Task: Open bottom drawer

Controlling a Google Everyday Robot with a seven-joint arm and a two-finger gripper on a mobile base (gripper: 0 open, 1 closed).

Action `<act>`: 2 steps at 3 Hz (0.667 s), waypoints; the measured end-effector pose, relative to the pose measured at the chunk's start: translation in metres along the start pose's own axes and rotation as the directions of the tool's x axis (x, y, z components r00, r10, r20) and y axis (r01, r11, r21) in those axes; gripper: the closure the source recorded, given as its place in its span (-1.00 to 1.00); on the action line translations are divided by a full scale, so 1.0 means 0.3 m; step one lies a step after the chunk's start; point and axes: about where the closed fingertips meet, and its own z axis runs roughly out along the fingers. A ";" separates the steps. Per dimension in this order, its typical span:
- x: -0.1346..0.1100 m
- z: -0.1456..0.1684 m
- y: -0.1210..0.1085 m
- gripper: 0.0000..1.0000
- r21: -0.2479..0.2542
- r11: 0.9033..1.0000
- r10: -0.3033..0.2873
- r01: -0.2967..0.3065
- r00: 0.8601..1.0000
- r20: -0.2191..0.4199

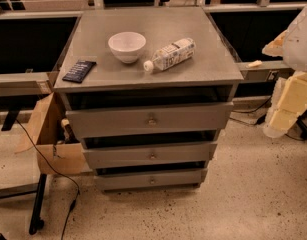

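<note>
The grey cabinet (118, 21) stands in the middle of the camera view with three drawers stacked in its front. The bottom drawer (123, 181) is the lowest and smallest-looking front, with a small round brass knob (152, 180) at its centre and a narrow dark gap above it. The middle drawer (118, 156) and top drawer (108, 121) sit above it with like knobs. My gripper (288, 106) is a cream-coloured part at the right edge, to the right of the cabinet at about top-drawer height and well apart from the bottom knob.
On the cabinet top are a white bowl (127, 46), a plastic bottle (170, 54) lying on its side and a dark flat packet (79, 71). An open cardboard box (53, 144) stands left of the cabinet, with a black cable (48, 166) and a black stand leg (38, 204). Speckled floor lies in front.
</note>
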 end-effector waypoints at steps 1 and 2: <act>0.000 0.000 0.000 -1.00 0.000 1.000 0.000 0.000 1.000 0.000; -0.017 0.057 0.014 -1.00 0.003 0.998 0.062 -0.062 0.995 0.084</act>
